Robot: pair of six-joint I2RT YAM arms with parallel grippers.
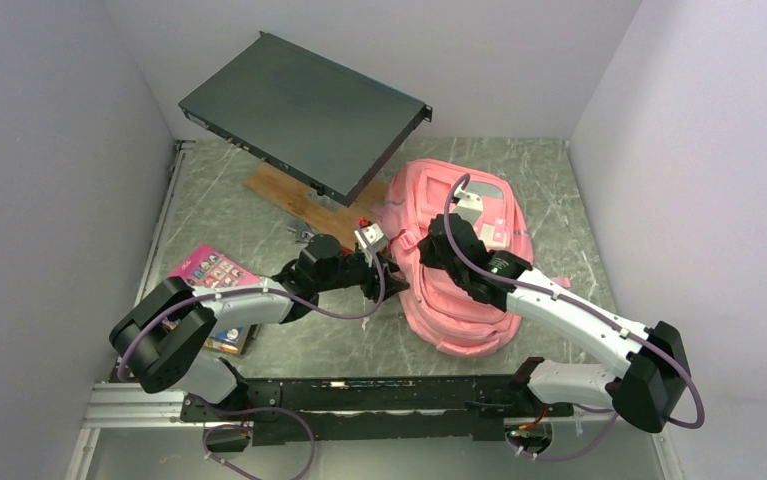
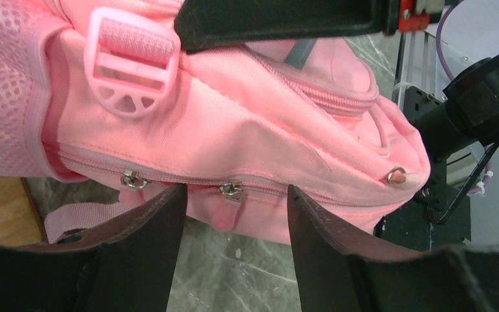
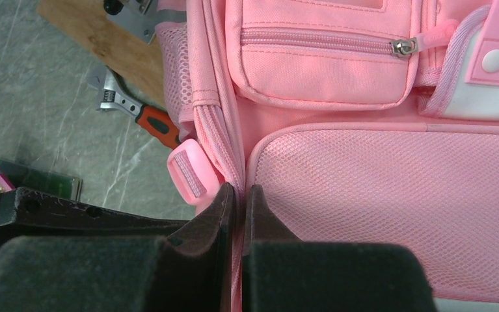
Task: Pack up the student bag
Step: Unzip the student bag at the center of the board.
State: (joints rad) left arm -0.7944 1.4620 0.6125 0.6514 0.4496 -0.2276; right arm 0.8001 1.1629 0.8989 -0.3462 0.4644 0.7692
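Note:
The pink student bag [image 1: 464, 290] lies on the table right of centre. My left gripper [image 1: 384, 270] is at its left side, open. In the left wrist view its jaws stand wide apart around a metal zip puller with a pink tab [image 2: 231, 192] on the bag's side seam [image 2: 233, 130], without touching it. My right gripper [image 1: 437, 262] is on top of the bag's left part. In the right wrist view it [image 3: 240, 192] is shut on a fold of the pink bag fabric [image 3: 377, 188] beside a mesh pocket. A pink strap buckle [image 3: 191, 172] hangs beside it.
A black flat case [image 1: 304, 110] leans over a wooden board [image 1: 294, 195] at the back. A pink picture book [image 1: 211, 272] lies on other books at the left. A wrench with an orange handle [image 3: 149, 117] lies beside the bag.

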